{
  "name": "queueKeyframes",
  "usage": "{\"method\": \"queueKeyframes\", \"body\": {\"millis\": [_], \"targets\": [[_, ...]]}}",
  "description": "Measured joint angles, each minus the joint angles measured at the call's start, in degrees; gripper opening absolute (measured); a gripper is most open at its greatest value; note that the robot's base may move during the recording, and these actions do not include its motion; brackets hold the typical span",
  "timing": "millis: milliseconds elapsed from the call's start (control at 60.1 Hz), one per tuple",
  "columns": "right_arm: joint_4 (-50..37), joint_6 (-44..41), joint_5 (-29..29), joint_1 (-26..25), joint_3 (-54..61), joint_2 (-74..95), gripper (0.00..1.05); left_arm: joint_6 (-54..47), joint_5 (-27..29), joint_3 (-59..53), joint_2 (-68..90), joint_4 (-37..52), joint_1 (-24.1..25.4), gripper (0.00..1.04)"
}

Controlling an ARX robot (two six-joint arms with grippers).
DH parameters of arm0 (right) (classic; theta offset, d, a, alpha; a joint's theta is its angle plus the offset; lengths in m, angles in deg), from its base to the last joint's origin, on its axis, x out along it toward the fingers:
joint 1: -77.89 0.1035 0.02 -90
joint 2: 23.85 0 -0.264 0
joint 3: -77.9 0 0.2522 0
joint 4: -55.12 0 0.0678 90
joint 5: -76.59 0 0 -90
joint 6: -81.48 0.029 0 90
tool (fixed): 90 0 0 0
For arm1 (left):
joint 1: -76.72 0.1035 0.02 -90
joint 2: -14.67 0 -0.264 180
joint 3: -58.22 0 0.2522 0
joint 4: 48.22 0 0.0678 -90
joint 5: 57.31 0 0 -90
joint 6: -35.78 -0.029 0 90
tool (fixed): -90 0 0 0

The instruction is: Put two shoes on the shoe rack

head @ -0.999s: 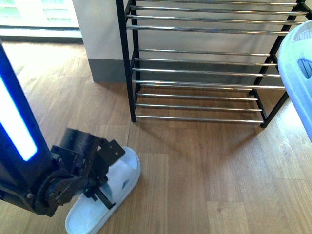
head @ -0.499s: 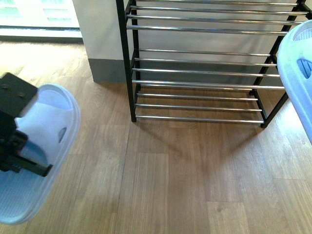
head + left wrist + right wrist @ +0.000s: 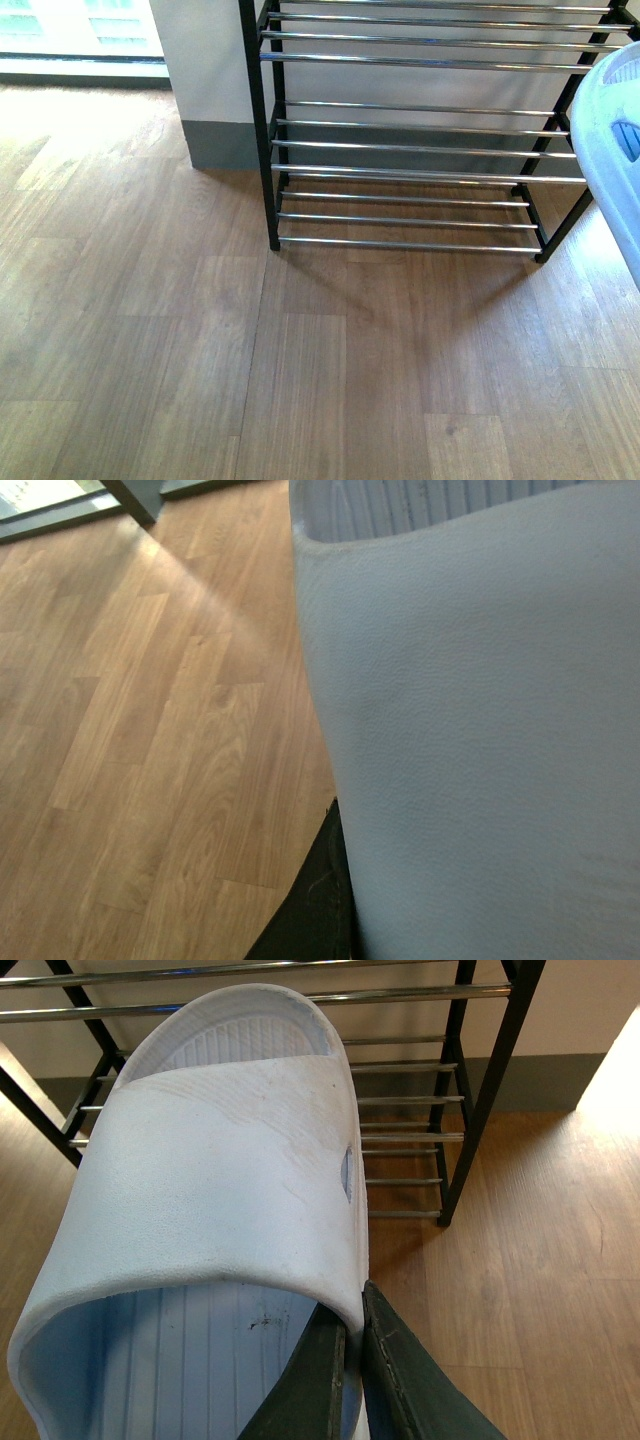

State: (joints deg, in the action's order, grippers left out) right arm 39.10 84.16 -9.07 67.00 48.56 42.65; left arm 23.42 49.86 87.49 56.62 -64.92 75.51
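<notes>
1. Looks like a home, most likely a hallway or an entrance corner.
2. Warm wood-plank floor (image 3: pixel 300 380) running through the whole room.
3. Tall shoe rack (image 3: pixel 420 147) of black uprights and chrome rods, set against a pale wall (image 3: pixel 200 60) with grey skirting (image 3: pixel 220 145).
4. Daylight from a low window or glass door (image 3: pixel 70 30) beyond the wall's corner.
5. Pale blue rubber slide sandals (image 3: pixel 230 1160), ordinary indoor footwear.

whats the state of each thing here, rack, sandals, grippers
shoe rack: upright on the floor, visible shelves empty
left-arm sandal: held off the floor
left gripper: shut on left-arm sandal
right-arm sandal: held up facing the rack
right gripper: shut on its side edge
</notes>
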Motion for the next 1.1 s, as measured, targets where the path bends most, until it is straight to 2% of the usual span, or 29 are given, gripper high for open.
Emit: {"method": "queueKeyframes", "body": {"millis": [133,1099], "targets": [[0.0,0.0,-0.02,0.0,0.0,0.0,0.02,1.01,-0.09,0.24,-5.99,-3.15,-0.13,0.02],[0.0,0.13,-0.02,0.0,0.02,0.0,0.02,1.36,-0.39,0.31,-5.99,-3.45,-0.17,0.02]]}}
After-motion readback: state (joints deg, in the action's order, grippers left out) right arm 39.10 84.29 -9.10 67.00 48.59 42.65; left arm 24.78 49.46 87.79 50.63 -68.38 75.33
